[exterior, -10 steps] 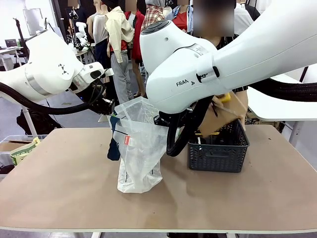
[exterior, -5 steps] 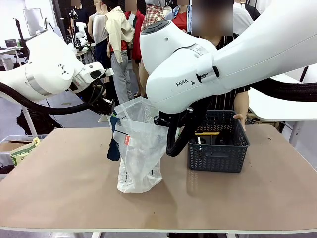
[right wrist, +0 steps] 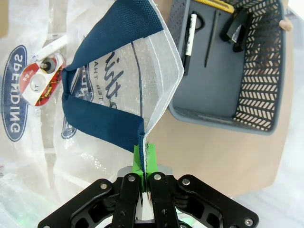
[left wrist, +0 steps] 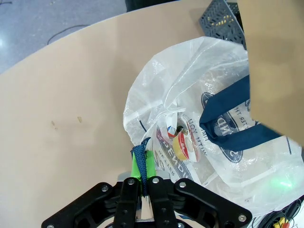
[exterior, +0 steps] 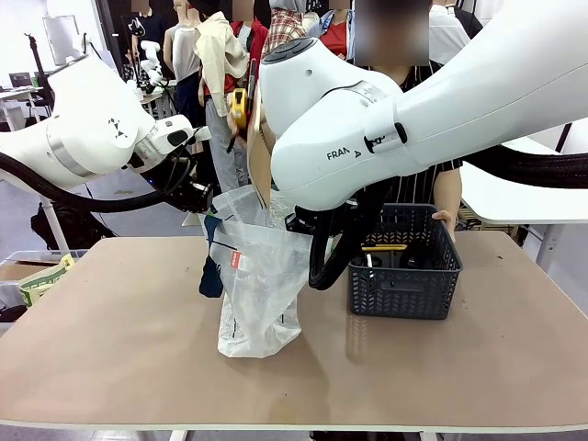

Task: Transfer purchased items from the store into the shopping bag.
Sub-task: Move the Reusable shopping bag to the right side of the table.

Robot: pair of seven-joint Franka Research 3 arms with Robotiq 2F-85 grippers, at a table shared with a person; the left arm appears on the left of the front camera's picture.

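In the front view, the shopping bag (exterior: 262,294) is stood upright on the bench (exterior: 110,322) with its mouth spread open. Its left rim is pinched by the left pincer (exterior: 200,198). Its right rim is met by the right pincer (exterior: 298,224) (mostly hidden behind its own arm, so the grip cannot be judged from here). Just above the bag's mouth a flat brown card package (exterior: 261,170) is seen on end, with a yellow piece (exterior: 241,103) at its top and its lower edge at the bag's rim. Just right of the bag a dark lattice basket (exterior: 404,285) is placed, and a person's hand (exterior: 445,219) is rested on its far rim.

In the left wrist view, the left pincer is clenched on the bag's dark trim, with the green pads (left wrist: 138,166) pressed together on it. Inside the bag, a round red-and-white item (left wrist: 183,142) is seen through the plastic, beside the dark handle (left wrist: 228,121). The bag's far side is overlapped by the brown card.

In the right wrist view, the right pincer is clenched on the bag's rim, where the handle is joined to it. Beside the bag the basket is seen from above, and a white marker (right wrist: 190,31) is laid inside it.
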